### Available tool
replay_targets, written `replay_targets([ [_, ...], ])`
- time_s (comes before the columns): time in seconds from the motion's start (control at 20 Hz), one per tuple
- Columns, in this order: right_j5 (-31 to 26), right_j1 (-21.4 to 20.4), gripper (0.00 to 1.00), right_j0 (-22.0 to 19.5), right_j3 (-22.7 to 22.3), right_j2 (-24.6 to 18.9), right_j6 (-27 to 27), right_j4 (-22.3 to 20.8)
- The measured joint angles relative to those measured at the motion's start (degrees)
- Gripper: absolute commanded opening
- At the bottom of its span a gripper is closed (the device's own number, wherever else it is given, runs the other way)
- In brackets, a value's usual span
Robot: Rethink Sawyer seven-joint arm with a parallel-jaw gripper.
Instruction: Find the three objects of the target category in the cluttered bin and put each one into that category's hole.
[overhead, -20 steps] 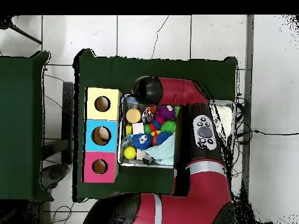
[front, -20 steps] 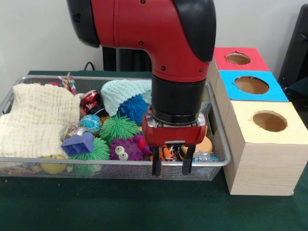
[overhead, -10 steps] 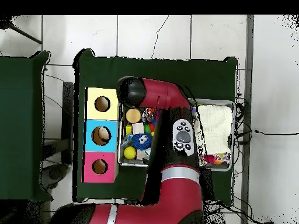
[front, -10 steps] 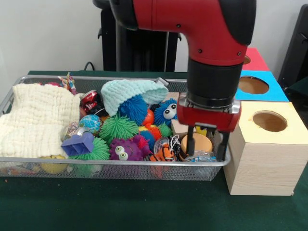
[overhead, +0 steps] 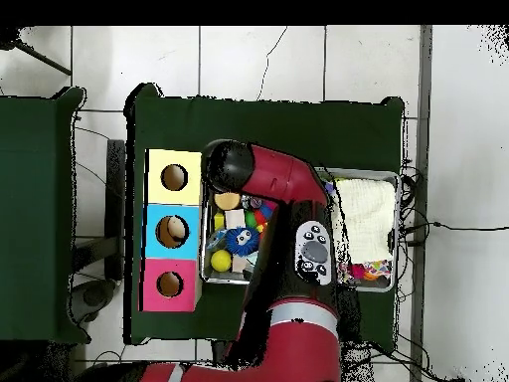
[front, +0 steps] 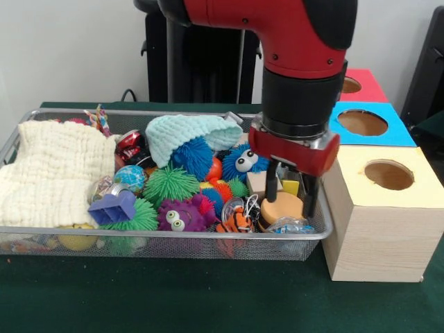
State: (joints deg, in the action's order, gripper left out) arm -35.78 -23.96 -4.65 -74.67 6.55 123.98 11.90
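Note:
My gripper (front: 290, 195) is open at the right end of the wire bin (front: 166, 236). Its two fingers reach down around an orange round disc (front: 282, 207); I cannot tell whether they touch it. A small yellow block (front: 291, 186) shows between the fingers, and a wooden block (front: 256, 182) lies just left of them. Three boxes stand to the right of the bin, each with a hole: the yellow box (front: 388, 175), the blue box (front: 362, 123) and the red box (front: 345, 84). In the overhead view the arm's wrist (overhead: 227, 167) hides the gripper, with the orange disc (overhead: 228, 201) beside it.
The bin holds spiky balls: green (front: 170, 184), blue (front: 193, 156), a blue one with eyes (front: 243, 159) and a purple one with eyes (front: 182, 215). A tiger toy (front: 238, 220), purple block (front: 112, 207), mint knitted hat (front: 187, 132) and cream cloth (front: 55, 173) also lie there.
The gripper swung from right of the middle of the bin's front rim to the right end by the boxes. It then drew slightly left and back over the orange disc, still open.

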Motion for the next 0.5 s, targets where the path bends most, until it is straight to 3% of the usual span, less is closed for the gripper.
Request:
replay_targets([
  [0.5, 0.01, -0.09, 1.0, 0.1, -3.5, 3.28, 1.05, 2.17],
])
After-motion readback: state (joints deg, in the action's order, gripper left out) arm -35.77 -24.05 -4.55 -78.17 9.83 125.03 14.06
